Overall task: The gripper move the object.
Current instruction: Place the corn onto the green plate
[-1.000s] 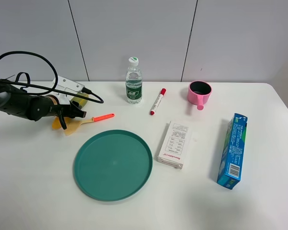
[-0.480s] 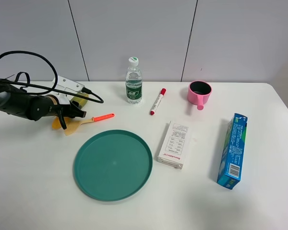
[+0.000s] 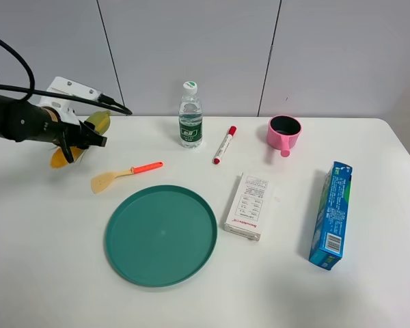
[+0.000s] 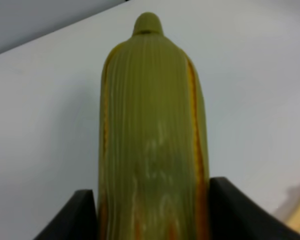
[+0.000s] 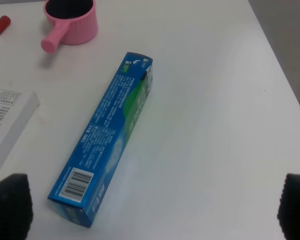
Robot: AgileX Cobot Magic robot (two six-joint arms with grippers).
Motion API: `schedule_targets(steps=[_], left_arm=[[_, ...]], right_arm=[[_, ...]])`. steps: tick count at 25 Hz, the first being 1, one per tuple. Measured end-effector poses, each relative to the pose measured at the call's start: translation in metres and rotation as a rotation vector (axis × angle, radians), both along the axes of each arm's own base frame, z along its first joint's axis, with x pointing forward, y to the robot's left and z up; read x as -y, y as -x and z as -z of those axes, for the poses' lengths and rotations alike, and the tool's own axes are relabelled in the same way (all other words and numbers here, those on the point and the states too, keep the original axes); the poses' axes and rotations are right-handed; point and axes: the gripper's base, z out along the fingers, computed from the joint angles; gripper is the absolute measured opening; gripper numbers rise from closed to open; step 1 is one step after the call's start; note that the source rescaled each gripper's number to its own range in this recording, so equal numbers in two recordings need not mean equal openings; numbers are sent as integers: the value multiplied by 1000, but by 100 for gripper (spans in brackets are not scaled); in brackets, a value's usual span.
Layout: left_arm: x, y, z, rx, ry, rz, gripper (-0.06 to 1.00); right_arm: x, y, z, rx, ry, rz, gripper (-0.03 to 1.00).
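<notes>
So the left pincer [image 3: 82, 139] is clamped on the corn cob [image 4: 152, 145], long axis poking straight out between the jaws; right pincer [image 5: 152, 210] gapes wide, well apart.

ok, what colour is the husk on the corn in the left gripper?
The corn husk is yellow-green, ribbed, with orange-yellow edges; left wrist view shows it best.

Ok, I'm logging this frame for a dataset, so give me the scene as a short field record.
left gripper: shut on corn cob, held above the table
right gripper: open, nothing between its fingers
plate: green, beside the spatula
back row: water bottle, red marker, pink cup
middle: white box
right side: blue box
</notes>
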Motion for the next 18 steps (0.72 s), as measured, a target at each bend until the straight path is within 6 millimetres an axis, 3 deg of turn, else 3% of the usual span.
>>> schedule_targets(steps=[4, 9, 18], left_arm=[[17, 21, -30, -30, -11, 44, 0], [55, 53, -59, -72, 29, 135, 0], [130, 110, -71, -151, 46, 398, 0]], right_arm=[[0, 0, 0, 0, 0, 0, 100], [0, 0, 0, 0, 0, 0, 100], [0, 0, 0, 0, 0, 0, 100]])
